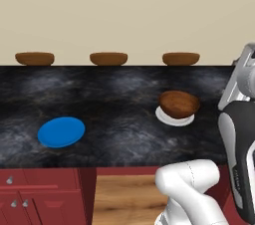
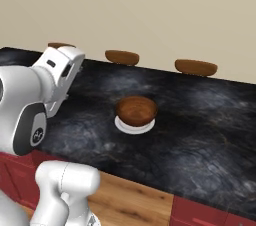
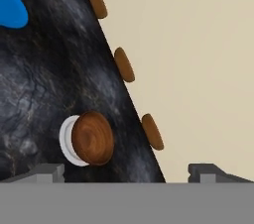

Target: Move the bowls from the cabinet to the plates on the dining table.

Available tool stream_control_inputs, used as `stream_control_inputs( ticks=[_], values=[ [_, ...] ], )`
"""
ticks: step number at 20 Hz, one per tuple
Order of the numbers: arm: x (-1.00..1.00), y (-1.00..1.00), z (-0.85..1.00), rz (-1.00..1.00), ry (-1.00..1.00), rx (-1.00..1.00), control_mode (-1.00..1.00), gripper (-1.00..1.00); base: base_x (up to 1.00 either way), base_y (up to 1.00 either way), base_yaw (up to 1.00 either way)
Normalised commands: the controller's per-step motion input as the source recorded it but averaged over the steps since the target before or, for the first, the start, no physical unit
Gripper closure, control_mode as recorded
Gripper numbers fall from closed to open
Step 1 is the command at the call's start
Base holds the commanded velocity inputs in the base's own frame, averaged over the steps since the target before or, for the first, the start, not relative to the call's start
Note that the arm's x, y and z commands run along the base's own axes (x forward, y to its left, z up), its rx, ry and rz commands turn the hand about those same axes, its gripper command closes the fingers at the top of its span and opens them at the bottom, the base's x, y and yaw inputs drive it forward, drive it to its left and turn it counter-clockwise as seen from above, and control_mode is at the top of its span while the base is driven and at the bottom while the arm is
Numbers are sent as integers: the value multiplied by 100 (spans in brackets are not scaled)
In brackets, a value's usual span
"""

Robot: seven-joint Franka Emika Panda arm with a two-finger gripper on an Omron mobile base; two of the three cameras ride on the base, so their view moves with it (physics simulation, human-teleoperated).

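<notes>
Dark brown wooden bowl [image 1: 179,103]: seated on white-grey plate [image 1: 174,118], black marbled table [image 1: 114,99]. Blue plate [image 1: 61,132]: bare, well apart leftward. Three brown stool tops [image 1: 108,58]: beyond far edge. Tool [image 3: 126,171]: fingers wide apart, holding nothing.

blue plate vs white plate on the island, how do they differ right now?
Colour: the blue plate is bright blue, the white plate pale white-grey.
Load: the blue plate is bare; the white plate carries the dark brown wooden bowl, which hides most of it.
Position, seen from the left base camera: the blue plate lies to the left, the white plate to the right.
Shared: both are flat, round and lie on the black marbled table top.
</notes>
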Motion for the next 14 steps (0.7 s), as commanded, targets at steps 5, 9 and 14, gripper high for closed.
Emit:
stream_control_inputs(
  ticks=[5,9,14],
  values=[
    [0,0,0,0,0,0,100,-100,-23,27,1],
    [0,0,0,0,0,0,100,-100,-37,45,16],
    [0,0,0,0,0,0,100,-100,-44,34,40]
  ],
)
